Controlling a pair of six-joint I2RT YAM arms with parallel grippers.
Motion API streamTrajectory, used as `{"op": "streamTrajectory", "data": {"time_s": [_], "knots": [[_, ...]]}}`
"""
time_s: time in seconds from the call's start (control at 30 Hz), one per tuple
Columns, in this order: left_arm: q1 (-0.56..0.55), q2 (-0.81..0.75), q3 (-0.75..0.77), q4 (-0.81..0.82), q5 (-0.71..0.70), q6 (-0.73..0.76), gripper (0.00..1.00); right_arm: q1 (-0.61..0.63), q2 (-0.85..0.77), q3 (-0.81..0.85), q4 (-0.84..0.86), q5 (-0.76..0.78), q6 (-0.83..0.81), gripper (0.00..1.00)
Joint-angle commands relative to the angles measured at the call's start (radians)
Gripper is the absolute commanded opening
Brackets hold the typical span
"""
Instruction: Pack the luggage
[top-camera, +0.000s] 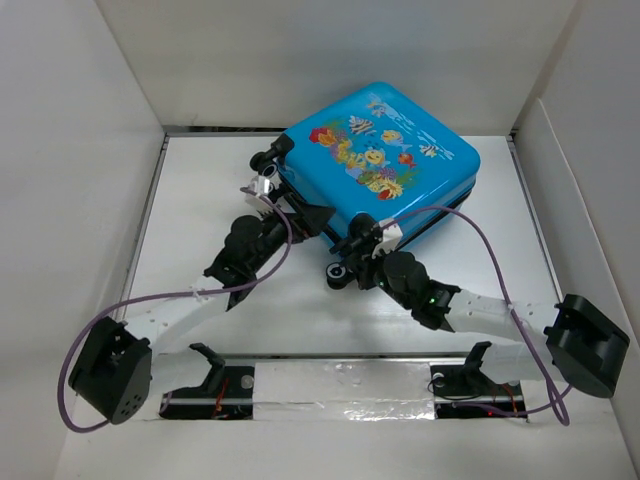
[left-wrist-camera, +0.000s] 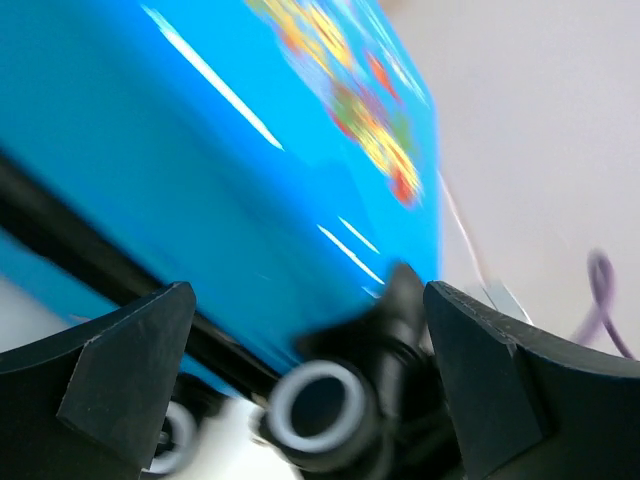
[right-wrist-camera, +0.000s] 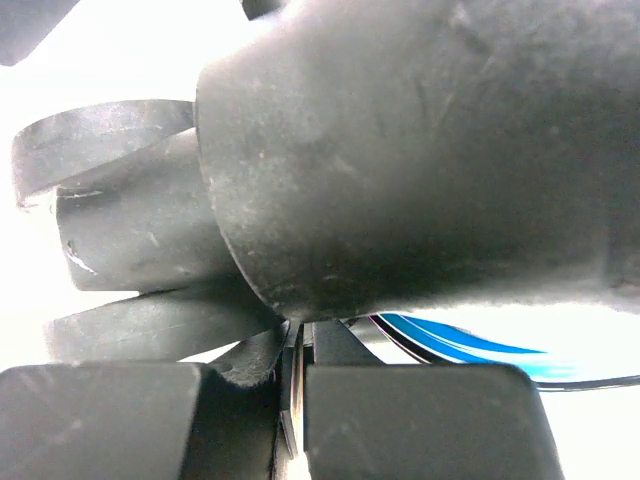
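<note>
The small bright blue hard-shell suitcase with its cartoon fish print lies flat, print up, at the far middle-right of the white table, its two halves brought together, so packing looks nearly done; whether the dark seam is fastened I cannot tell. The left gripper stands released at the case's near-left edge, between the two sets of wheels. The right gripper is clenched, apparently on nothing, by the near corner
</note>
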Motion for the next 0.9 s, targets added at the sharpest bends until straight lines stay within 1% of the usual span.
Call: {"op": "streamTrajectory", "data": {"time_s": [0.0,0.2,0.33,0.4,0.53,0.87], "knots": [[0.087,-0.054,0.021,-0.085,-0.06,0.055,0.99,0.031,-0.043,0.017,0.173,-0.1,0.03,0.0],[0.227,-0.146,-0.036,-0.114,-0.062,0.049,0.97,0.031,-0.032,0.015,0.187,-0.12,0.03,0.0],[0.301,-0.209,-0.063,-0.108,-0.085,0.023,0.89,0.031,-0.034,0.009,0.191,-0.12,0.031,0.0],[0.325,-0.22,-0.07,-0.099,-0.071,0.014,0.89,0.031,-0.034,0.008,0.19,-0.12,0.03,0.0],[0.335,-0.198,-0.073,-0.074,-0.031,0.006,0.87,0.031,-0.034,0.008,0.187,-0.117,0.03,0.0],[0.335,-0.192,-0.082,-0.054,-0.014,-0.005,0.86,0.031,-0.037,0.021,0.171,-0.114,0.028,0.0]]}}
